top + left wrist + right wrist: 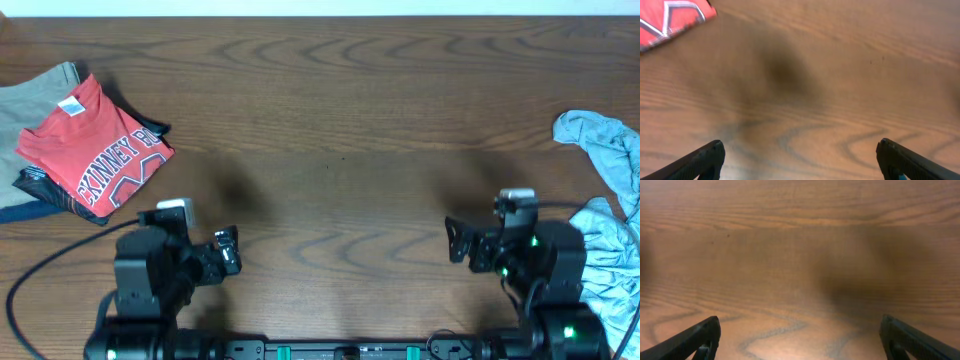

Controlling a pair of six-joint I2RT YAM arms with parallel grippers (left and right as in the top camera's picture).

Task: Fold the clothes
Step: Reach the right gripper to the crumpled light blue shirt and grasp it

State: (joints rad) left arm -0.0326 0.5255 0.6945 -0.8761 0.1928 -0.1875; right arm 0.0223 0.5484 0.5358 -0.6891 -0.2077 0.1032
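Left hand [798,159] and right hand [800,337] both stand wide open and empty over bare bench [340,100], with the pale blue clothes [614,150] crumpled at the right edge, so the right hand should probably pinch a free hem first.

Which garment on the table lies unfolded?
The pale light-blue garment at the right edge: it lies crumpled, while the red T-shirt and beige-grey garment sit folded at the left.
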